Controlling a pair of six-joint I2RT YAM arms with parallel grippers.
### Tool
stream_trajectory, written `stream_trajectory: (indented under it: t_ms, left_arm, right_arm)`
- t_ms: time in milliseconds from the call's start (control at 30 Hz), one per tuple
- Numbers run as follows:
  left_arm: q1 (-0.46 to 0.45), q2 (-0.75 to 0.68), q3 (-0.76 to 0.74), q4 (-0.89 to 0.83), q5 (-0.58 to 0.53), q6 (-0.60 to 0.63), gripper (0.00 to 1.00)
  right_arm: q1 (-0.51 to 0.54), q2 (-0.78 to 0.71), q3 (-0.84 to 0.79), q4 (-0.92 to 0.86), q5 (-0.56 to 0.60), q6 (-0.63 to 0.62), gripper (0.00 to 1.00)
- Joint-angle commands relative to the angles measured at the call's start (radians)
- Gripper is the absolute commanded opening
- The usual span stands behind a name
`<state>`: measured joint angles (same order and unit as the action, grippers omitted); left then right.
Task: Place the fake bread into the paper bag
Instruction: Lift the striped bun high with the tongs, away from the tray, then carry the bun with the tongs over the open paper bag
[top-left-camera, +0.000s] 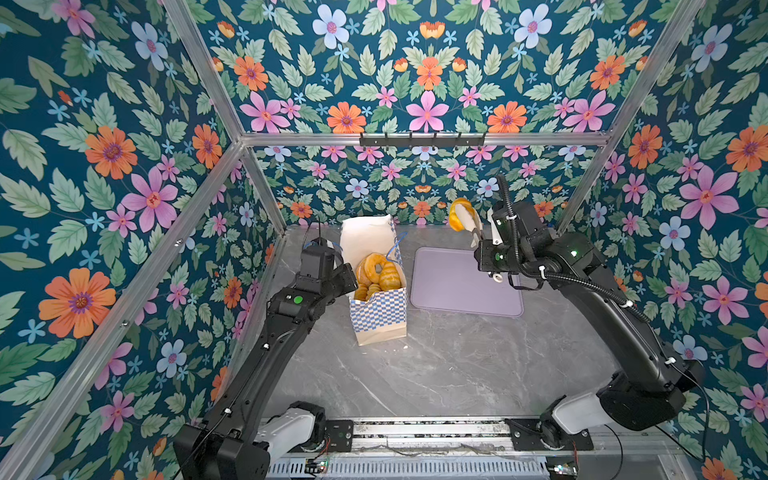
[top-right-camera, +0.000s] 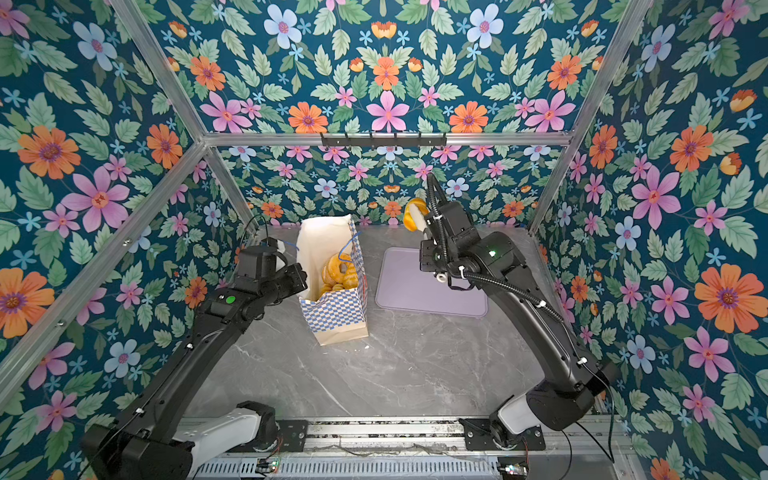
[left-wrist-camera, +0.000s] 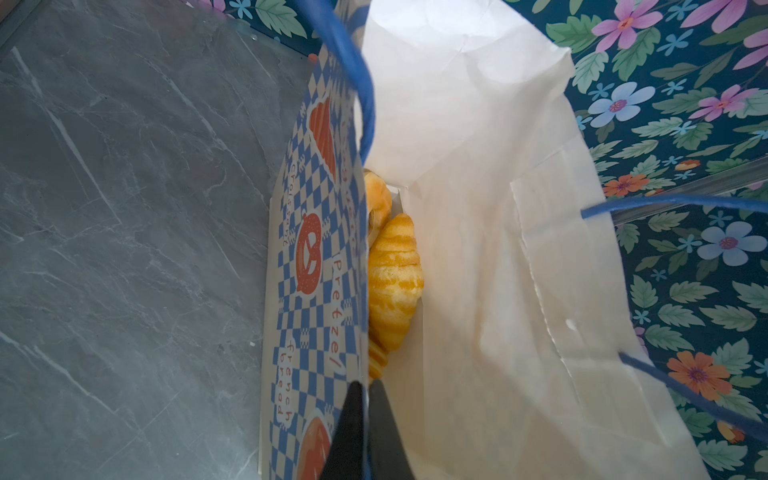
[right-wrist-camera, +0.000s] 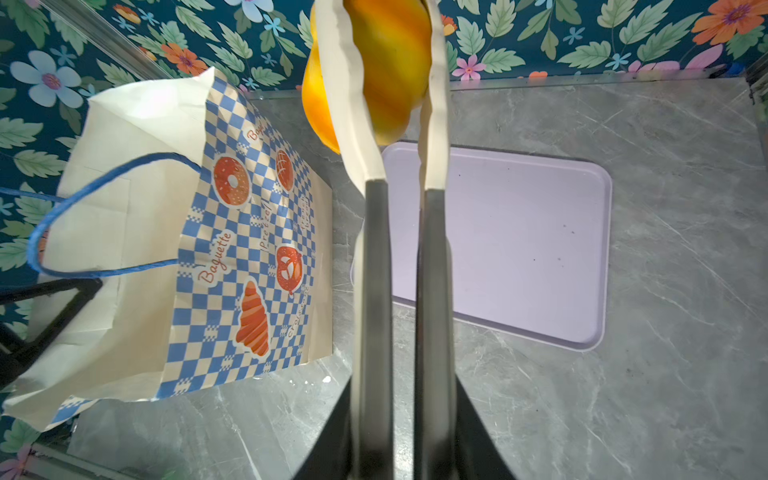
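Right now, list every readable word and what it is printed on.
"Baguette": on the paper bag, right wrist view.
"Pretzel": same bag, both wrist views.
"croissant": same bag, left wrist view.
"french bread": same bag, left wrist view.
"Bag": cut off at the bag's edge.
Smaller print in the right wrist view: blurred.
No other text.

Both top views: mounted high at the front, tilted down toward the back wall (top-left-camera: 415, 178), far off. Whole table (top-left-camera: 436, 374) in frame, bag (top-left-camera: 380, 316) centre, tray (top-left-camera: 465, 286) right of it.
Left wrist: very close, looking down into the bag (left-wrist-camera: 478, 208) mouth.
Right wrist: close, looking along its fingers (right-wrist-camera: 374, 270) to the table (right-wrist-camera: 623, 395). Shares bag (right-wrist-camera: 232, 249) and tray (right-wrist-camera: 519, 249) with the top views.
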<state>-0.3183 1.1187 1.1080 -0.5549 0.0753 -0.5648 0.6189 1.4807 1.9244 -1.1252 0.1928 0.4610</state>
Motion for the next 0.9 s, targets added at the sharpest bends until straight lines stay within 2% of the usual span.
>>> stream_trajectory:
  t_ms: [0,233,633,867]
  left_arm:
    - [0.0,-0.003,0.006,-0.028,-0.004,0.014,0.05]
    - [0.001,-0.002,0.007,-0.028,-0.003,0.014,0.05]
    - [0.001,-0.001,0.01,-0.028,-0.002,0.013,0.05]
    - [0.001,0.002,0.011,-0.03,-0.002,0.011,0.05]
  right_arm:
    - [0.001,-0.009,0.035,-0.006,0.0,-0.012,0.29]
    - [0.0,-0.015,0.113,-0.023,-0.024,-0.017,0.29]
    - [0.004,0.009,0.213,-0.016,-0.176,-0.001,0.29]
    - [0.055,0.052,0.267,-0.004,-0.199,0.004,0.29]
